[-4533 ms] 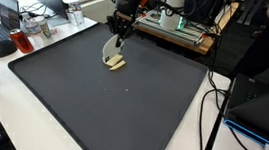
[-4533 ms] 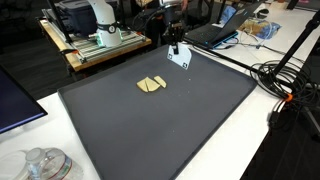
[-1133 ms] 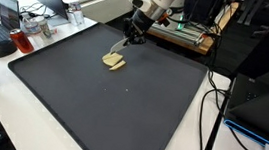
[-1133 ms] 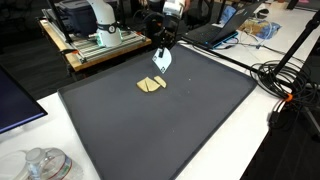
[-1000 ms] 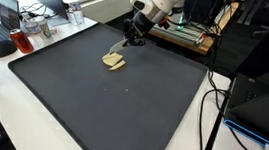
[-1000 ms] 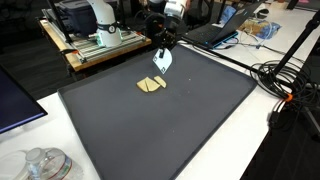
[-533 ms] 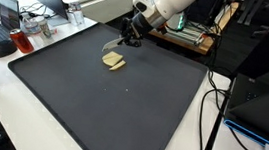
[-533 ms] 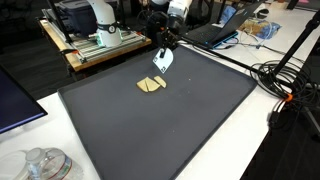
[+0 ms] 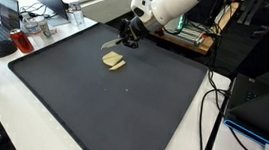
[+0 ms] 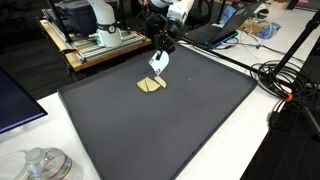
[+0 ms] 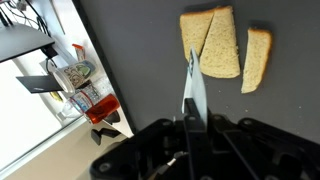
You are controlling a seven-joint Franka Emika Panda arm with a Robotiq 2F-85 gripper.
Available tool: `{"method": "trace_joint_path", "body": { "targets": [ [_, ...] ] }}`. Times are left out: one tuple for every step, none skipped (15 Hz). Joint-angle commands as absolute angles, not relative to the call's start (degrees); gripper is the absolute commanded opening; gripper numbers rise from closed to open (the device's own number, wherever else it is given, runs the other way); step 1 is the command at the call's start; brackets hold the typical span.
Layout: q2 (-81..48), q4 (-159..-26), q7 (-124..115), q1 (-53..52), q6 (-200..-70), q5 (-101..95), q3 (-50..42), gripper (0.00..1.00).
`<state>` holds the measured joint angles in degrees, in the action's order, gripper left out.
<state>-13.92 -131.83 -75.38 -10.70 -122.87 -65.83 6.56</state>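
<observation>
My gripper (image 9: 128,36) (image 10: 160,48) hangs over the far part of a black mat (image 9: 100,112) (image 10: 170,130), shut on a thin pale flat blade (image 9: 112,46) (image 10: 157,63). The blade slants down toward a few tan bread pieces (image 9: 114,62) (image 10: 152,86) lying on the mat; its tip is just above and beside them. In the wrist view the gripper (image 11: 190,118) pinches the blade (image 11: 192,88) edge-on. Its tip points at two overlapping bread pieces (image 11: 213,45), and a narrow bread slice (image 11: 257,58) lies apart on their right. Whether the tip touches the bread I cannot tell.
A wooden stand with equipment (image 9: 179,31) (image 10: 95,45) borders the mat's far edge. A laptop (image 9: 5,16) and a red can (image 9: 25,42) (image 11: 100,110) sit on the white table beside it. Cables (image 9: 211,113) (image 10: 285,80) run along another side. A clear bottle (image 10: 45,163) stands near one corner.
Since the oldest frames the gripper has tilted and carried the blade sideways toward the bread. Over the last second the wrist leans a little further; the bread has not moved.
</observation>
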Motion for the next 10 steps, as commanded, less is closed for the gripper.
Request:
{"method": "trace_joint_path", "body": {
  "targets": [
    [-15.1,-130.9,-76.1,-10.5,-122.1,-65.1,6.9,0.01],
    [-15.2,-130.9,-75.9,-10.4,-122.4,-65.0,6.9,0.01],
    [-14.9,-131.0,-75.4,-10.0,-123.3,-64.3,6.9,0.01],
    [-14.4,-131.1,-74.3,-9.4,-124.3,-62.7,6.9,0.01],
    [-13.6,-131.2,-73.6,-8.8,-125.5,-61.2,6.8,0.01],
    [-12.9,-131.3,-72.6,-8.2,-126.4,-59.3,6.6,0.01],
    [-12.2,-131.4,-71.7,-7.5,-127.5,-57.4,6.4,0.01],
    [-11.4,-131.5,-69.3,-6.5,-129.3,-54.2,6.3,0.01],
    [-11.1,-131.2,-68.7,-6.1,-129.8,-52.4,5.8,0.01],
    [-10.4,-131.3,-67.0,-5.4,-131.5,-49.9,5.5,0.01]
  ]
}}
